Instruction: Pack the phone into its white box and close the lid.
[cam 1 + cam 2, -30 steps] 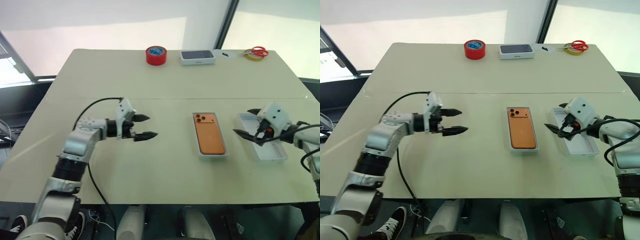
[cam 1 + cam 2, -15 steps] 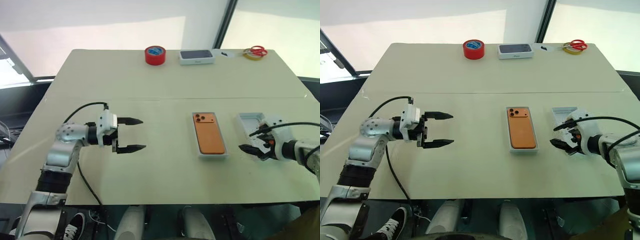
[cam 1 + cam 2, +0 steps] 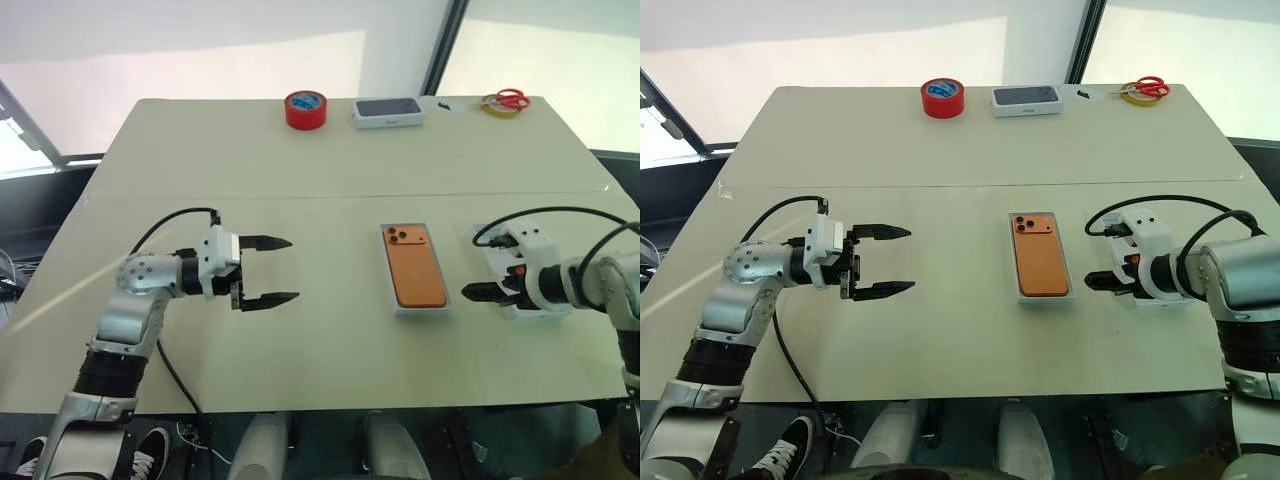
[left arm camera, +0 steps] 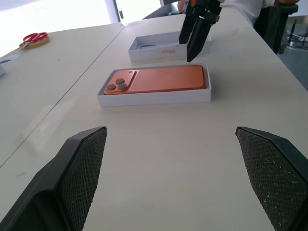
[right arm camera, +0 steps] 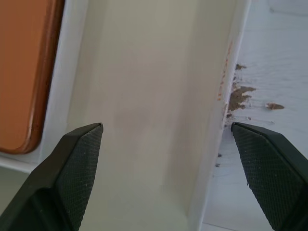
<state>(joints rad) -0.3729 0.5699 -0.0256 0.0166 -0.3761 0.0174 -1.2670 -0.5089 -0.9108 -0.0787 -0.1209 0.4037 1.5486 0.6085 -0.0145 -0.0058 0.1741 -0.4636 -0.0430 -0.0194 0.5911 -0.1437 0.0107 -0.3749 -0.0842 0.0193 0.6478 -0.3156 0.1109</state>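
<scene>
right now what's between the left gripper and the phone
Nothing: bare table runs from the open left gripper to the white box holding the phone, plain in the left eye view and the left wrist view.

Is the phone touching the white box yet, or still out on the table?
Touching. In the left wrist view the phone lies flat inside the white box, camera side up, its walls around it. The lid sits separately behind.

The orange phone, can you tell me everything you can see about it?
The phone is flat and orange with rounded corners. It lies face down, so its back shows, with three round lenses in a raised bar across its width at the far end. It rests level inside the white box, near the middle of the table. Neither claw touches it.
</scene>
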